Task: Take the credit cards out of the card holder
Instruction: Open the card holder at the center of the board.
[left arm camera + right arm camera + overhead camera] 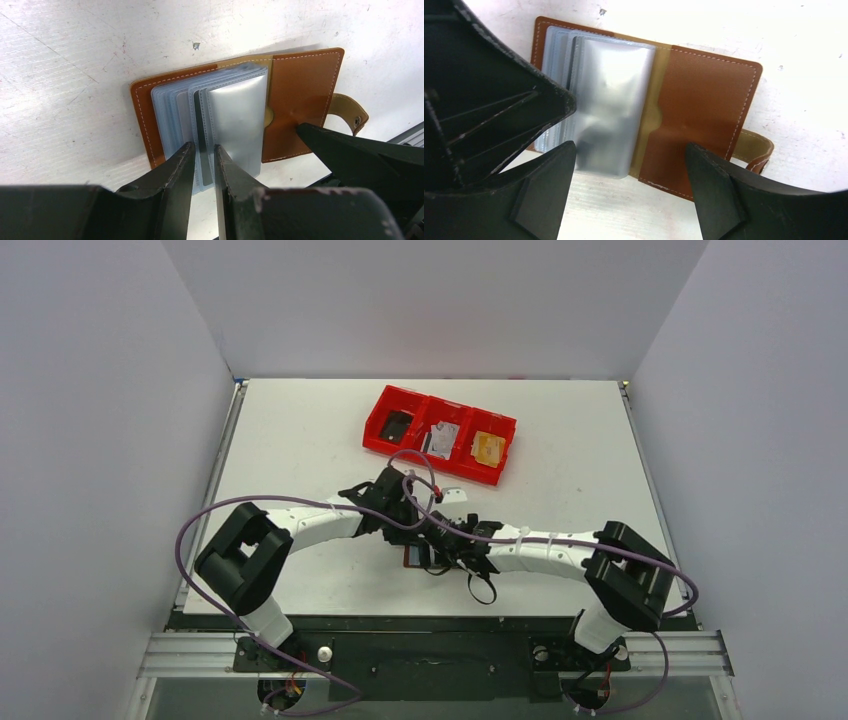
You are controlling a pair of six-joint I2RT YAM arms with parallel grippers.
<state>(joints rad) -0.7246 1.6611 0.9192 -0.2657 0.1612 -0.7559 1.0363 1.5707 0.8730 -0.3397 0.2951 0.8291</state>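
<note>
The card holder (300, 95) is a brown leather wallet lying open on the white table, its clear plastic sleeves (235, 120) fanned up. My left gripper (202, 147) is closed to a narrow gap, pinching the near edge of one sleeve that shows a dark strip inside. Over the wallet's near edge (704, 115), my right gripper (630, 150) stands wide open, with one finger by the sleeves (609, 100), the other by the leather flap, and nothing held. From above, both grippers meet over the wallet (412, 558). A tan-gold card (488, 448) and a pale card (441, 437) lie in the red tray.
The red three-compartment tray (378, 418) stands at the back centre of the table, with a dark item (398, 425) in its left compartment. The wallet's snap strap (350, 112) sticks out to the right. The table's near edge is just in front of the grippers.
</note>
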